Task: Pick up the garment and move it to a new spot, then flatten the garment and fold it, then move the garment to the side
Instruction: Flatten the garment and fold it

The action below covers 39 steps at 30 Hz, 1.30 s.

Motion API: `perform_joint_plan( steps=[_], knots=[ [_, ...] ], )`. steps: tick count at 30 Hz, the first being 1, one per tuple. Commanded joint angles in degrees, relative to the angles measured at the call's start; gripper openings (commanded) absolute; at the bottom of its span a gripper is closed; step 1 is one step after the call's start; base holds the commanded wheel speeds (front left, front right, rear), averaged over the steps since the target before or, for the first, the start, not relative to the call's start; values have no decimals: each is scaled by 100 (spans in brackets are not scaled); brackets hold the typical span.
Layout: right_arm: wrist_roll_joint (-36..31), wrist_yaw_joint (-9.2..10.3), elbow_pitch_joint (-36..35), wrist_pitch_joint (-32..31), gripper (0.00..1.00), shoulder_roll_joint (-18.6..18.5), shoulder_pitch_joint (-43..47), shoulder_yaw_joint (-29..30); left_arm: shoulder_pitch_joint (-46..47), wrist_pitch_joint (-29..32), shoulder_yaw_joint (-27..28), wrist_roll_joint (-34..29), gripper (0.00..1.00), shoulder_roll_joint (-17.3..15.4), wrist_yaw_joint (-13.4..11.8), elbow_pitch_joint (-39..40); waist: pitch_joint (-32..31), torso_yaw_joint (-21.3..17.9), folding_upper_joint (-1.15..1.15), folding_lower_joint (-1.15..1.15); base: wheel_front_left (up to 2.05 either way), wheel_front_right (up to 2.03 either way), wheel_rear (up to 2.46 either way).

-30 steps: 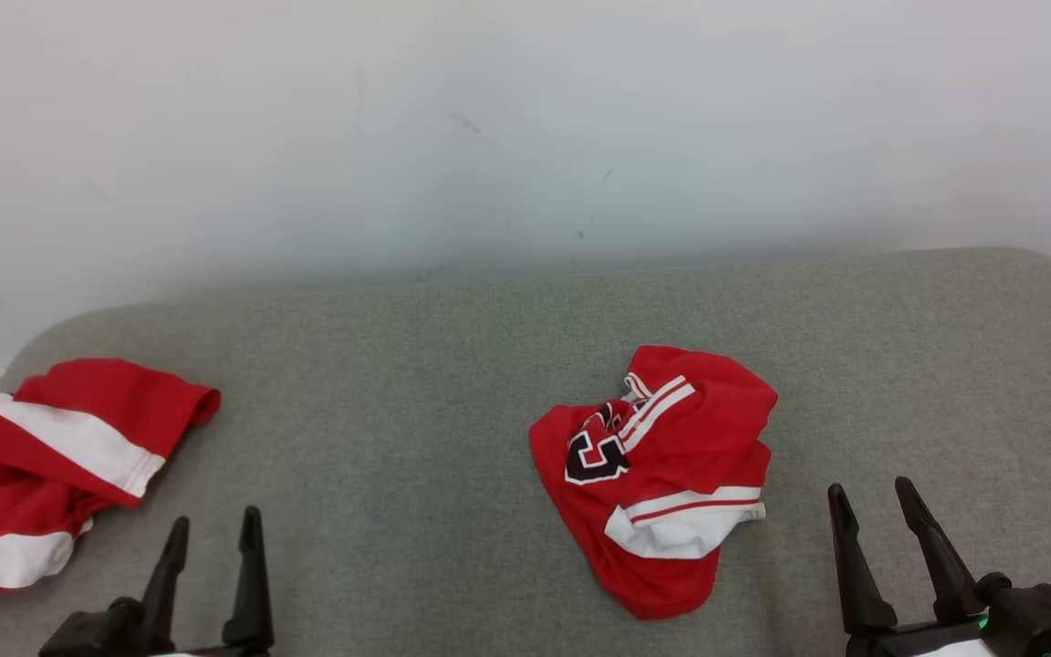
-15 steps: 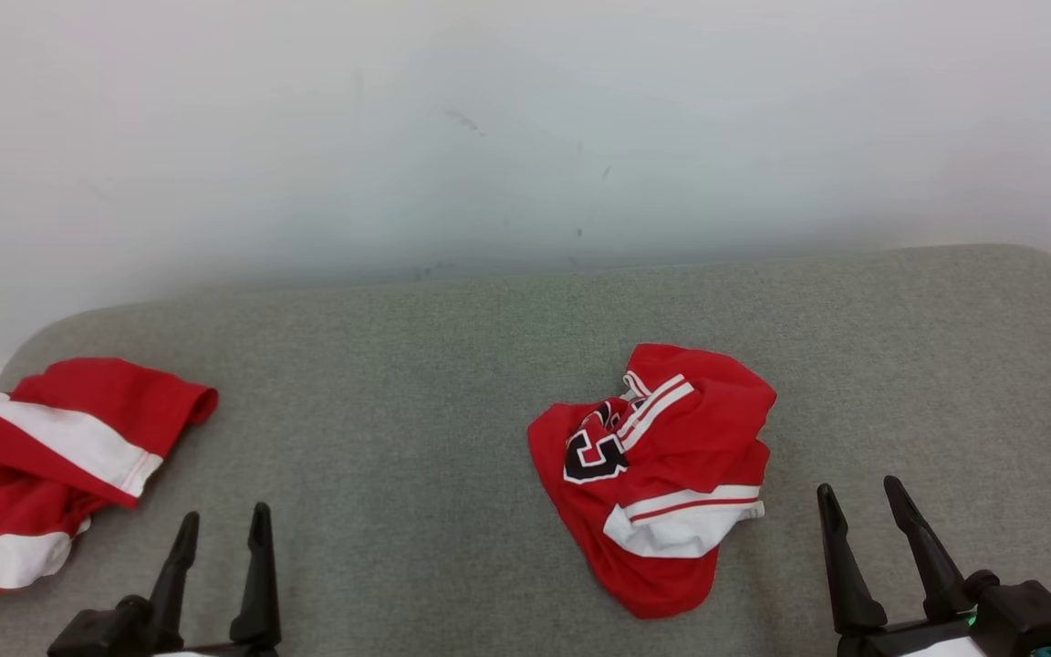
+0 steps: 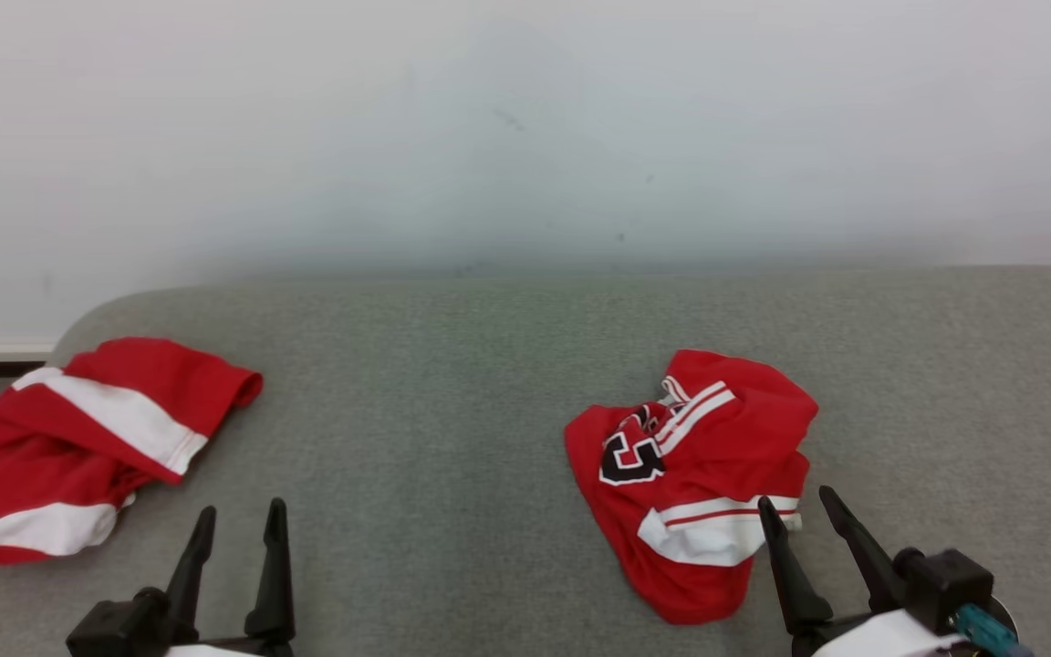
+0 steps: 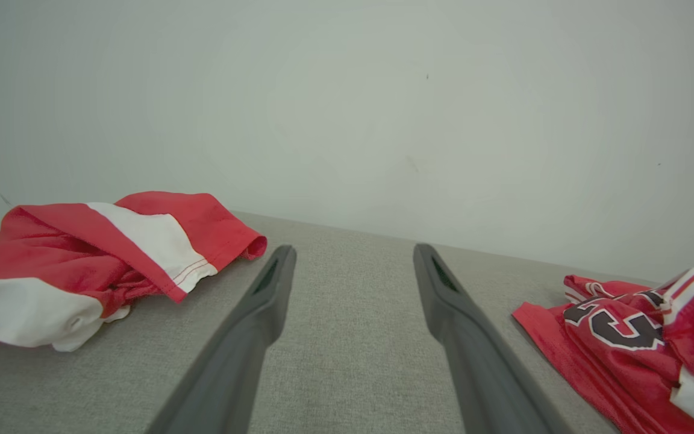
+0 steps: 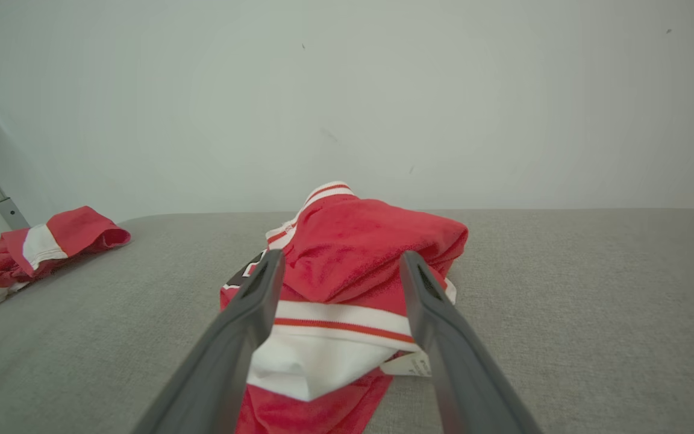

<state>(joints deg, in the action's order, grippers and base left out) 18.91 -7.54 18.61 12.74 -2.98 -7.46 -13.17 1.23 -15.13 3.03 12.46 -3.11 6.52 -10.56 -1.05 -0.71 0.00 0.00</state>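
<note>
The garment is a crumpled red jersey with white stripes and a black number, lying on the grey cushion right of centre. My right gripper is open at its near right edge, with the fingertips over the white striped hem. In the right wrist view the garment lies just beyond and between the spread fingers of the right gripper, untouched. My left gripper is open and empty over bare cushion at the lower left. In the left wrist view the left gripper points at the wall, with the garment off to its right.
A second red and white garment lies bunched at the cushion's far left edge, also seen as a red and white heap left of the left fingers and a small heap in the right wrist view. A pale wall rises behind the cushion.
The head camera has shifted, so everything sits further right in the picture. My right gripper has moved left, up to the garment's near right edge. The left gripper has hardly moved.
</note>
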Motion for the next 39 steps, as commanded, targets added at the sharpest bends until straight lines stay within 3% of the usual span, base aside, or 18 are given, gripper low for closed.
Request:
perform_joint_plan(
  steps=[1, 8, 15, 16, 17, 18, 27, 32, 39],
  knots=[
    [84, 10, 211, -198, 100, -15, -198, 0, 59, -3, -15, -29, 100, -5, 18, -19, -8, 150, 0, 0, 0, 0, 0],
    [435, 10, 1000, -1009, 100, -2, -651, 116, 66, -3, -70, 1, 100, 10, 40, -80, 12, 587, 0, 0, 0, 0, 0],
    [709, 10, 1424, -947, 100, 2, -914, 242, 56, -3, -116, 52, 100, 13, 48, -121, 37, 910, 0, 0, 0, 0, 0],
    [747, 10, 1487, -938, 86, 4, -945, 227, 58, -3, -133, 62, 100, 13, 48, -126, 43, 955, 0, 0, 0, 0, 0],
    [749, 10, 1539, -898, 27, 2, -978, 223, 64, -3, -142, 73, 100, 13, 51, -137, 47, 995, 0, 0, 0, 0, 0],
    [747, 10, 1567, -850, 0, 0, -1017, 222, 67, -3, -154, 81, 100, 14, 50, -142, 51, 1030, 0, 0, 0, 0, 0],
    [992, 10, 1531, -354, 0, -1, -1152, 112, -8, -3, -160, 88, 100, 14, 23, -182, 45, 981, 0, 0, 0, 0, 0],
    [1172, 10, 1244, -298, 0, -3, -1189, 199, -9, -3, -193, 95, 100, 15, 42, -187, 47, 637, 0, 0, 0, 0, 0],
    [1564, 10, 528, -740, 0, -184, -1022, 721, 46, -3, -227, 90, 100, 15, 63, -141, 226, -6, 0, 0, 0, 0, 0]
  ],
)
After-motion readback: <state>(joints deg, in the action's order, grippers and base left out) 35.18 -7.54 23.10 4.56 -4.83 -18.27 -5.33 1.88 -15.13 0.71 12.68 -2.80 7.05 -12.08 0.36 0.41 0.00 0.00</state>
